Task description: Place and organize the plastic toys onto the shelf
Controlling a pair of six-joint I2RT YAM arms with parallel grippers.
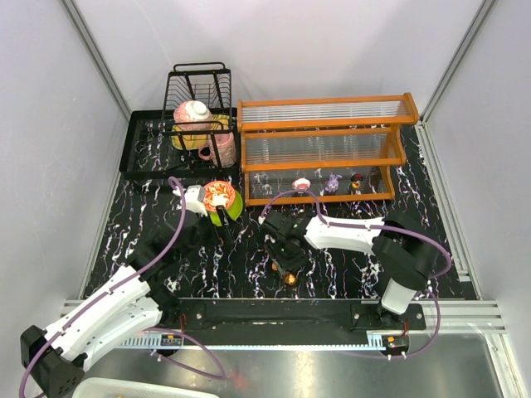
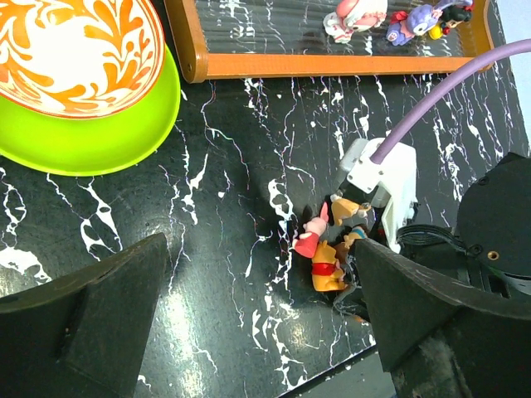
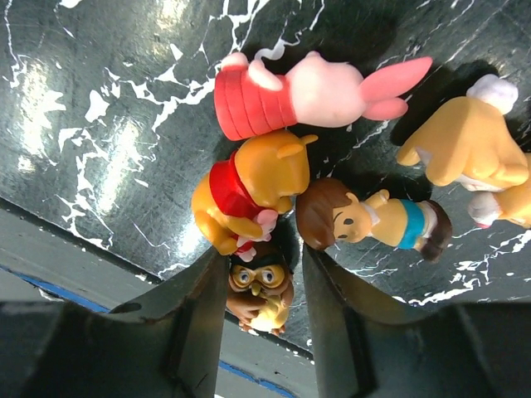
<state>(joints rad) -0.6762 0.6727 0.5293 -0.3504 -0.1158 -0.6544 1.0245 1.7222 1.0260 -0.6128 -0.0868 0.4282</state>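
A cluster of plastic toys lies on the black marbled table: a pink piglet (image 3: 315, 87), a yellow bear in red (image 3: 249, 186), a brown-haired boy (image 3: 365, 220), an orange figure (image 3: 465, 149) and a brown owl (image 3: 259, 290). My right gripper (image 3: 264, 261) is low at the table (image 1: 286, 267), its fingers closed narrowly around the owl. The cluster also shows in the left wrist view (image 2: 325, 253). My left gripper (image 2: 259, 249) is open and empty, hovering left of the cluster (image 1: 219, 225). The orange shelf (image 1: 323, 124) holds a pink-white toy (image 1: 302, 184), a purple one (image 1: 333, 182) and a dark one (image 1: 356, 181) on its lowest tier.
A red patterned bowl (image 1: 219, 196) on a green plate (image 1: 234, 212) sits left of the shelf, close to my left gripper. A black wire dish rack (image 1: 199, 91) with pink crockery stands at the back left. The table's near edge runs just below the toy cluster.
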